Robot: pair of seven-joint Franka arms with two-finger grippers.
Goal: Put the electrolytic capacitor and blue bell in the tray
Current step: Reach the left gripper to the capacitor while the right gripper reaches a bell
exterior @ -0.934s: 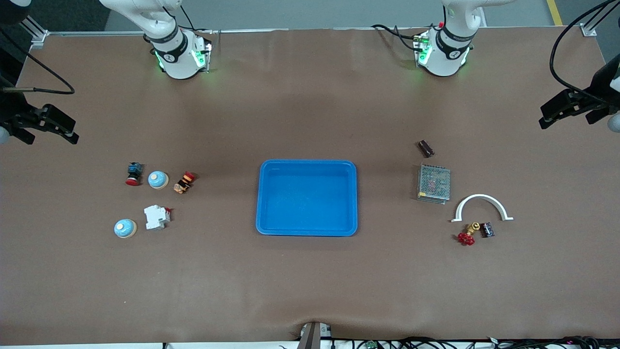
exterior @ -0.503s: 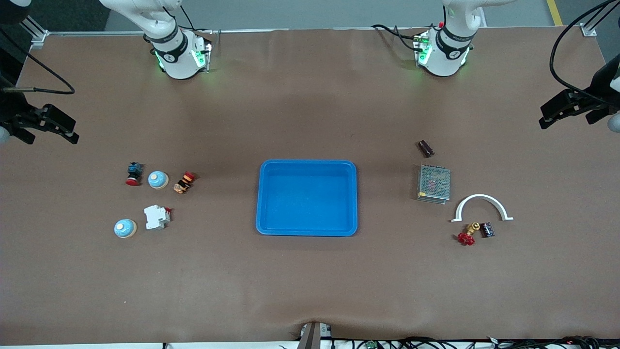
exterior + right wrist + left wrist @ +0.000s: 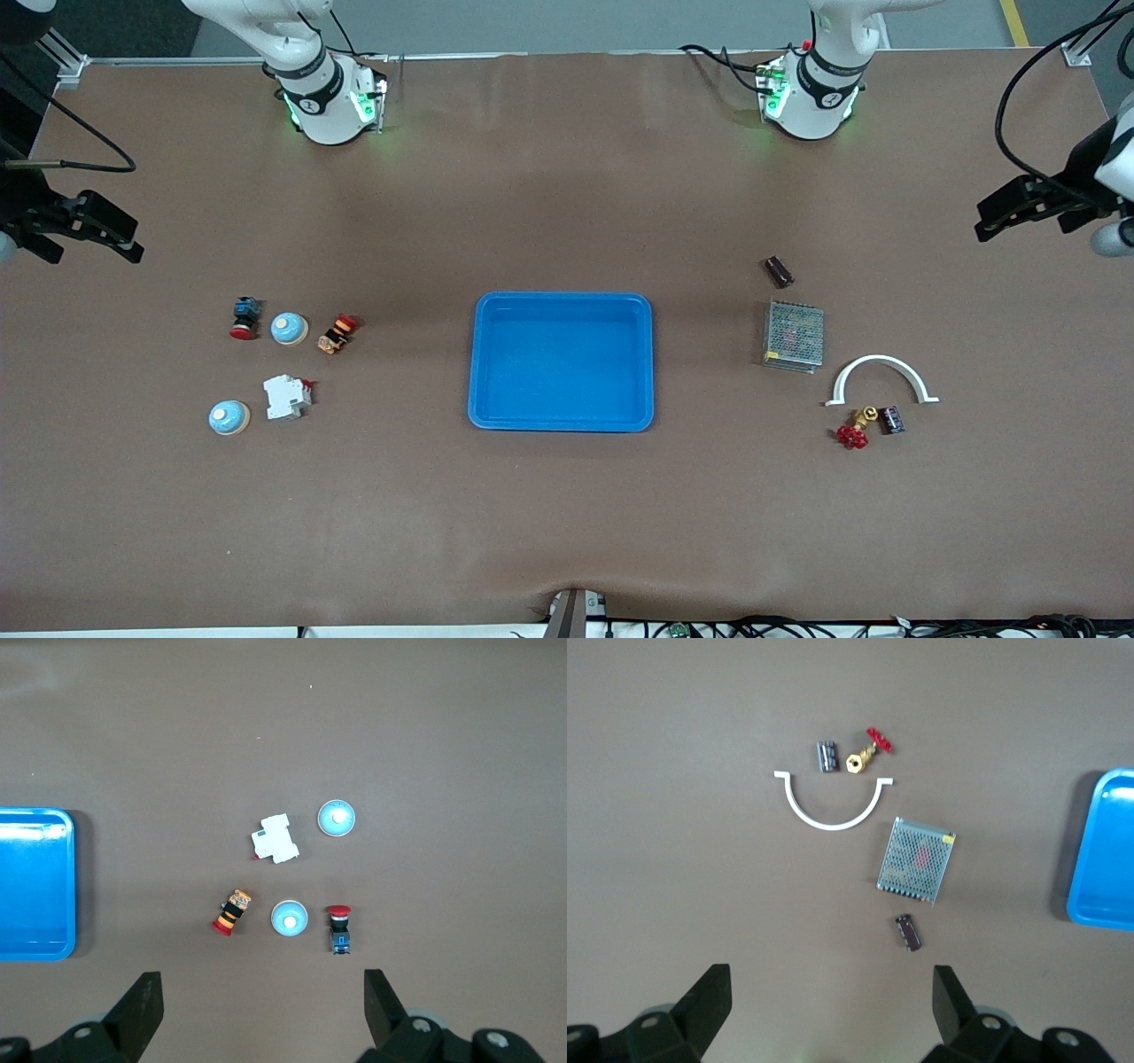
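Both arms poised, nothing picked yet: tray empty, parts untouched on the worktop.

Nearest the front camera, one blue bell [image 3: 229,417] sits beside a white breaker [image 3: 286,396] toward the right arm's end; a second blue bell [image 3: 289,328] lies farther off, between a red pushbutton [image 3: 244,317] and a striped switch [image 3: 337,333]. The blue tray [image 3: 561,422] lies mid-worktop, well apart from both groups. Farther off, toward the left arm's end, the electrolytic capacitor [image 3: 779,271] lies near a mesh power supply [image 3: 794,335]. The left claw [image 3: 830,1001] hangs with fingers spread over bare worktop near the capacitor; the right claw [image 3: 261,1005] likewise, released, near the bells. Judged: approach step; next, each descends onto its part.
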